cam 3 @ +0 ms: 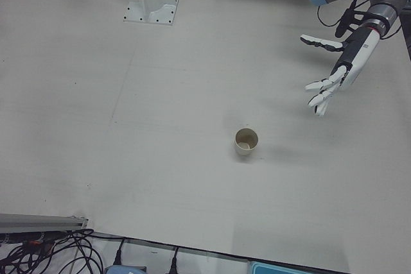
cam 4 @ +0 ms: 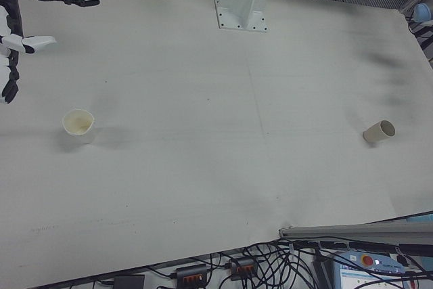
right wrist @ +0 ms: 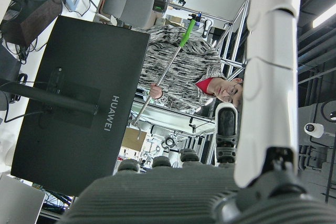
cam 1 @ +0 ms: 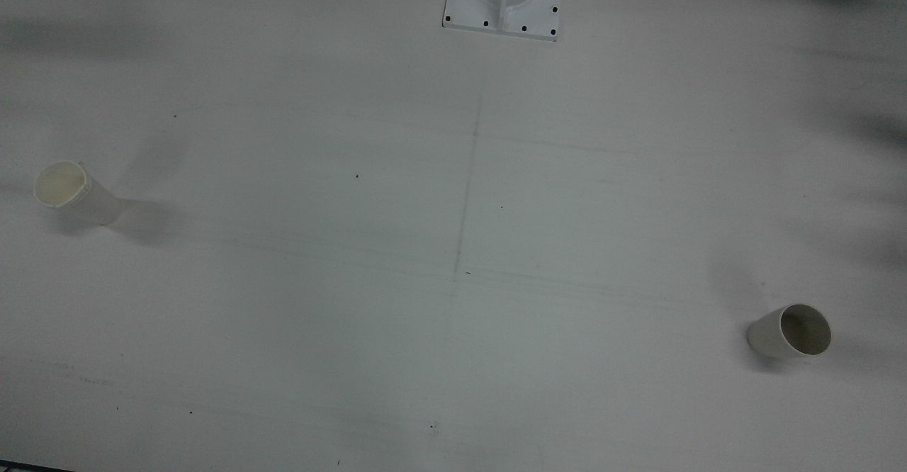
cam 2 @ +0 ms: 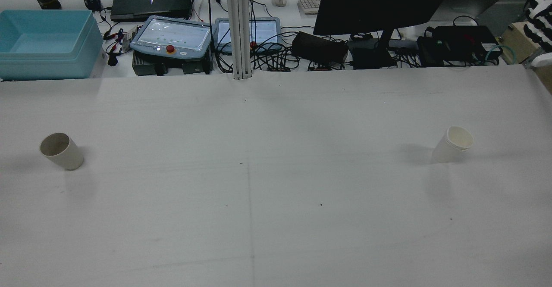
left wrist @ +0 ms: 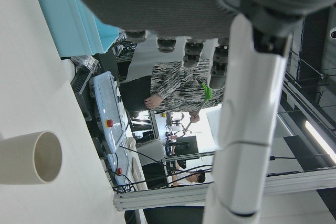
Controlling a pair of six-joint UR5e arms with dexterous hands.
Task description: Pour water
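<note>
A white paper cup with a brownish inside (cam 1: 790, 332) stands upright on the robot's left half of the table; it also shows in the rear view (cam 2: 61, 151), the left-front view (cam 3: 246, 141) and the left hand view (left wrist: 39, 157). A second white cup with a cream inside (cam 1: 71, 192) stands on the right half, also in the rear view (cam 2: 453, 144) and the right-front view (cam 4: 79, 124). My left hand (cam 3: 334, 72) is open, raised off the table, apart from its cup. My right hand (cam 4: 20, 18) is open, raised beyond its cup near the table's edge.
A white pedestal base (cam 1: 503, 4) is bolted at the robot's side of the table. Beyond the far edge stand a teal bin (cam 2: 47, 41), teach pendants (cam 2: 172, 37), a monitor (cam 2: 379, 2) and cables. A faint line runs down the table's middle.
</note>
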